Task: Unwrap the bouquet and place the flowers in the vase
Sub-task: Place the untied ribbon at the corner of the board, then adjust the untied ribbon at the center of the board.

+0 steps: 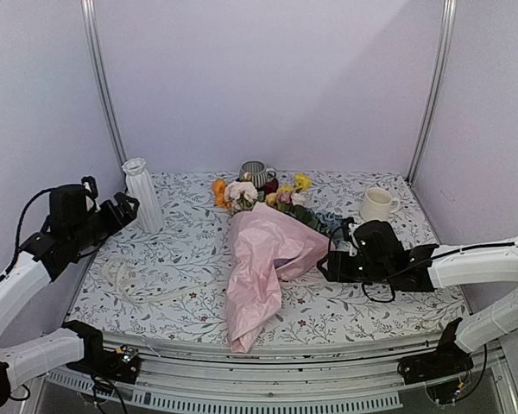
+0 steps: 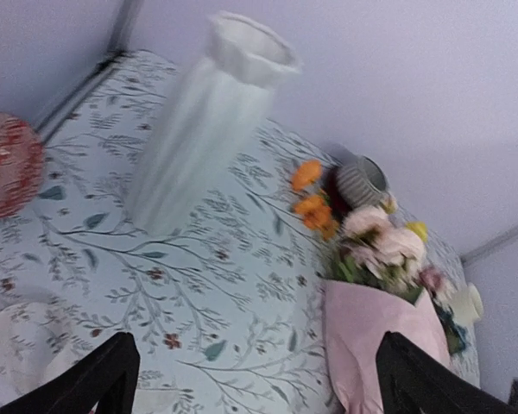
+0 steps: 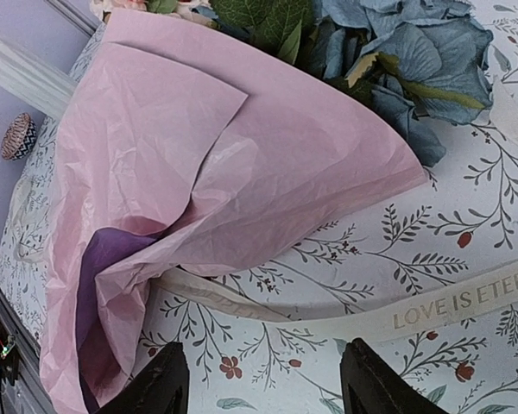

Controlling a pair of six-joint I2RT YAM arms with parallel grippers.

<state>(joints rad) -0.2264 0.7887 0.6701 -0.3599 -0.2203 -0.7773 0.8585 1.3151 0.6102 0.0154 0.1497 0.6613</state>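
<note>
The left gripper [image 2: 259,386] holds its two fingers wide apart with nothing between them, facing the one white vase [image 2: 203,129] at the table's [image 1: 155,267] far left corner. The right gripper's [image 3: 263,379] two fingers are apart too, clamping nothing. One printed ribbon [image 3: 449,306] lies just ahead of them, reaching the pink paper [image 3: 198,172]. The one bouquet [image 1: 263,250] lies mid-table, its flowers [image 1: 242,191] toward the far edge. Two mugs stand there: a striped mug [image 1: 255,172] and, to the right, a cream mug [image 1: 376,204].
</note>
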